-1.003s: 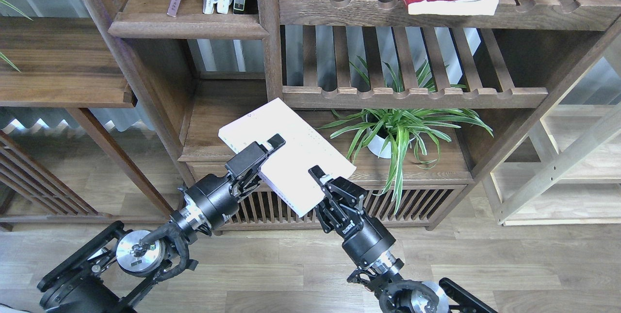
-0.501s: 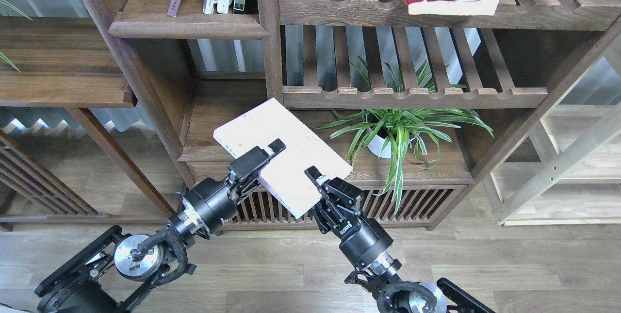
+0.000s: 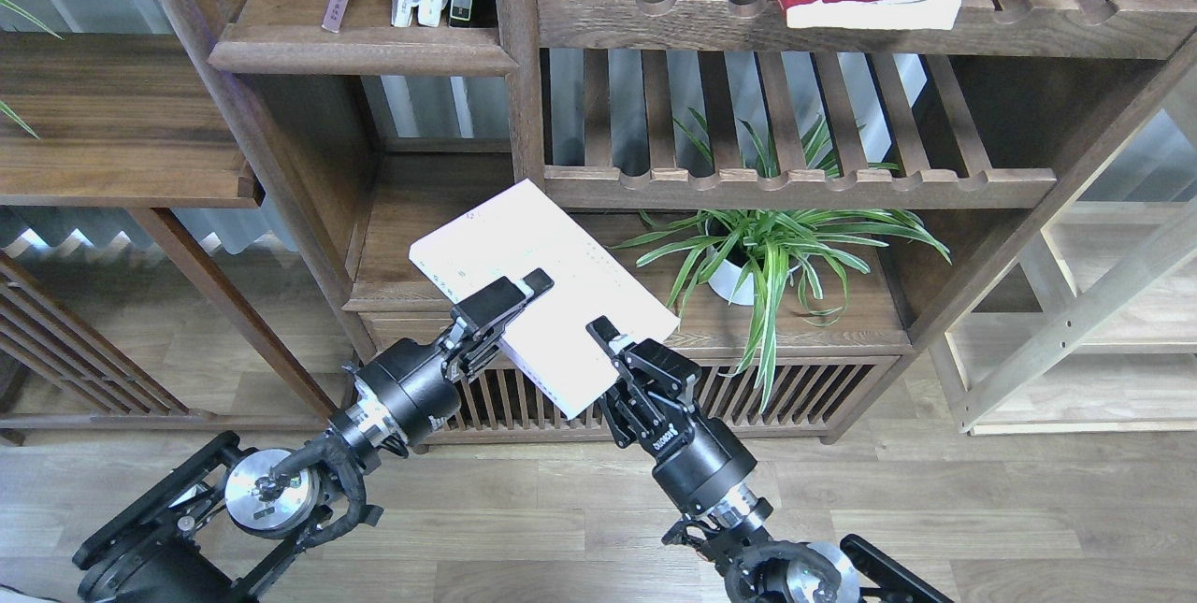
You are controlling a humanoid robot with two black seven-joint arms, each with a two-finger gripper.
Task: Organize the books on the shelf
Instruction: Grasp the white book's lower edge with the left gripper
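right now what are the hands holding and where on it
Both hold the white book: left hand on its left edge, right hand on its near right edge.

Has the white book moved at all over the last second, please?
Yes. The white book has drifted slightly left and up: its far corner now overlaps the scalloped rail, and its right corner sits farther from the plant pot.
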